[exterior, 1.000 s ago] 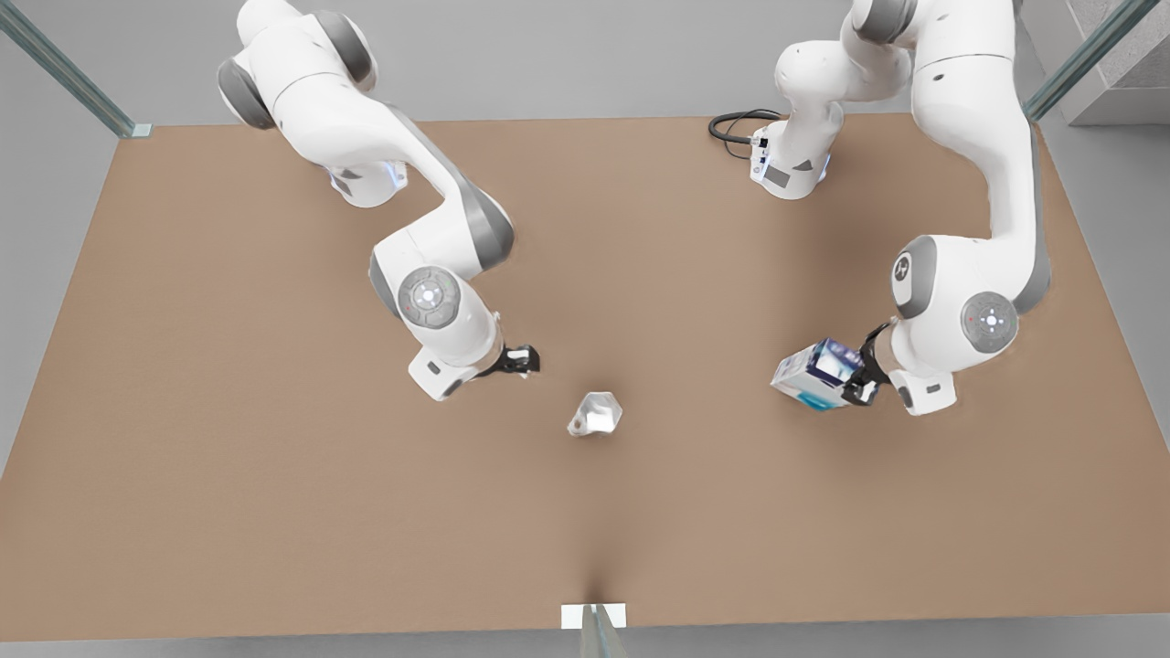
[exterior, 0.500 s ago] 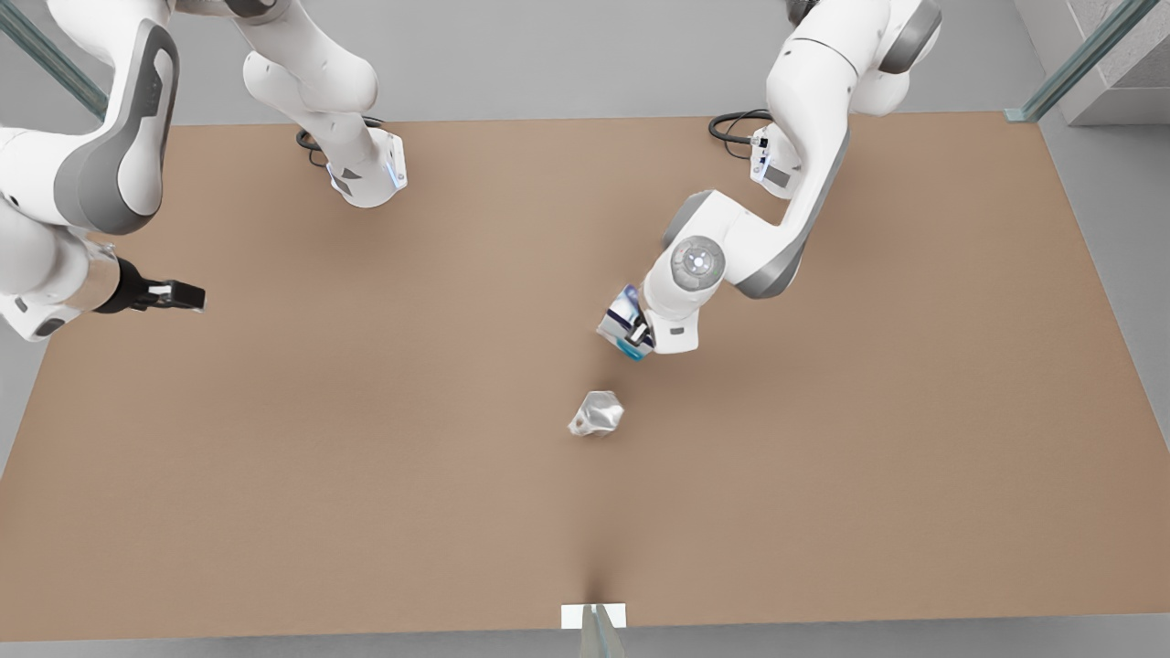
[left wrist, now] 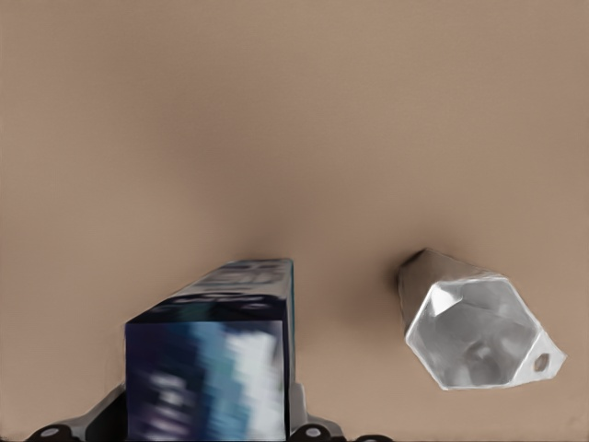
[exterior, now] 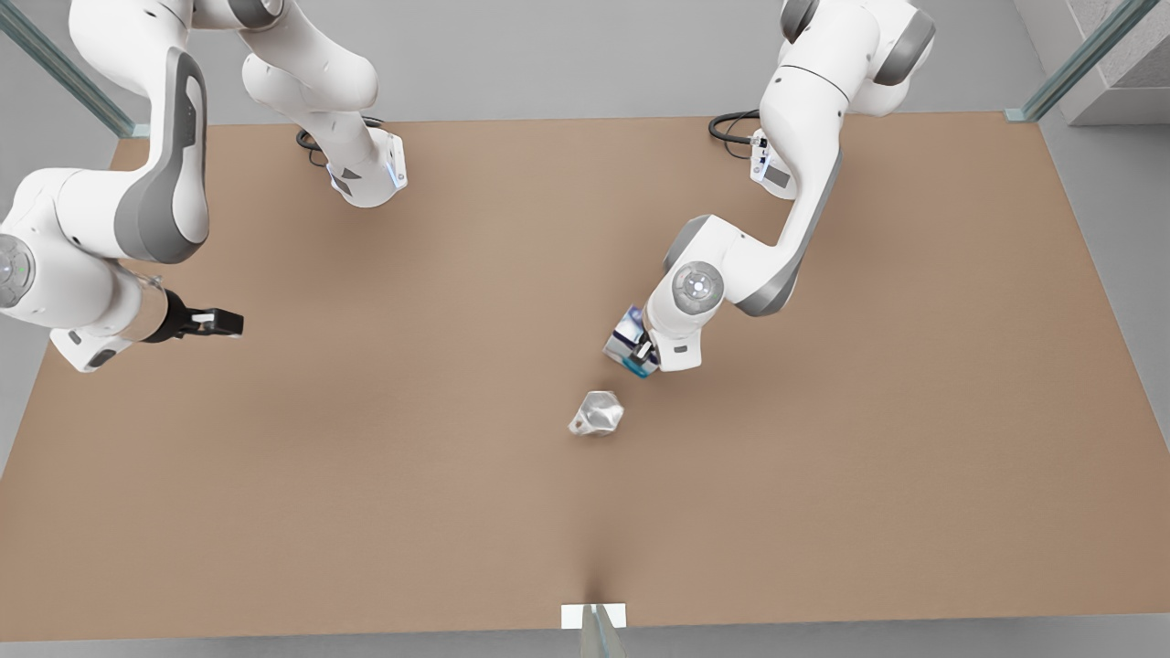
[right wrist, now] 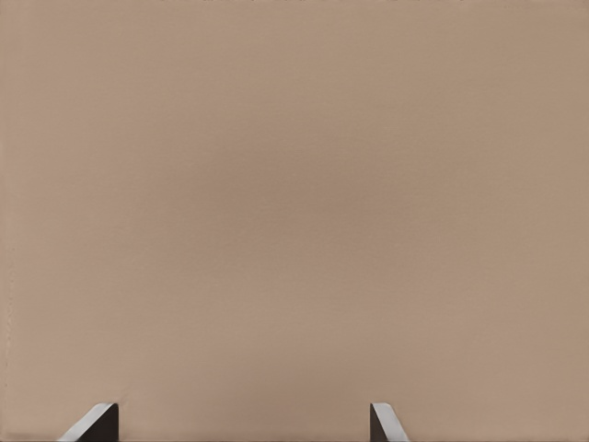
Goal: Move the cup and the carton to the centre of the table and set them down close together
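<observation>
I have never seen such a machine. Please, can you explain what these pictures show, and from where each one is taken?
Two white robot arms work over a brown table; it is a simulator's render. The front view looks down on the scene. The other two views come from cameras on the wrists. The left gripper, near the table's centre, holds the blue and white carton beside the silvery cup, which lies on the table, apart from it. The right gripper waits open at the front view's left, holding nothing.
</observation>
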`<state>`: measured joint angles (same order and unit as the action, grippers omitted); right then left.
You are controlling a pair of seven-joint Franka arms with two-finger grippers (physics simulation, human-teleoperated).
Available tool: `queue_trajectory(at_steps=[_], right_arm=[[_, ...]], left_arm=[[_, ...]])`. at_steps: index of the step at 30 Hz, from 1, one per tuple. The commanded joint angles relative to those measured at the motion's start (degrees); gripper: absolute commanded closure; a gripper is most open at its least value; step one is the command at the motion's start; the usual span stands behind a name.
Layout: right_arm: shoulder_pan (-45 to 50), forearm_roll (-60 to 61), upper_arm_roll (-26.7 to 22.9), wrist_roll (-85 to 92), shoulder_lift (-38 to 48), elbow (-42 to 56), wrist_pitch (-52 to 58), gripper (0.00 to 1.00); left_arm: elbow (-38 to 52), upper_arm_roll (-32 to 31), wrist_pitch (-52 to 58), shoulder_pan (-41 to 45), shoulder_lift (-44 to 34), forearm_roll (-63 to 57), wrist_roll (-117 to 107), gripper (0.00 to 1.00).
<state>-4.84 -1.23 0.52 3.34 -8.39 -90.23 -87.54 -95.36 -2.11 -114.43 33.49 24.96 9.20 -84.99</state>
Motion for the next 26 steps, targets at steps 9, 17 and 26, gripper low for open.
queue_trajectory(at_steps=[9,17,26], right_arm=[[2.99,-0.26,0.1,-3.25,-0.92,0.75,-0.09,0.0],[3.17,-0.18,0.1,-3.43,-0.92,0.75,-0.09,0.0],[2.91,-0.09,0.1,-3.25,-1.19,0.75,0.0,0.0]], left_arm=[[0.09,0.0,1.49,-0.18,-1.58,0.12,0.0,0.0],[14.85,14.49,37.09,-7.55,-13.27,-2.44,55.18,0.0],[14.42,14.41,29.09,-20.13,-11.78,-9.11,82.61,0.0]])
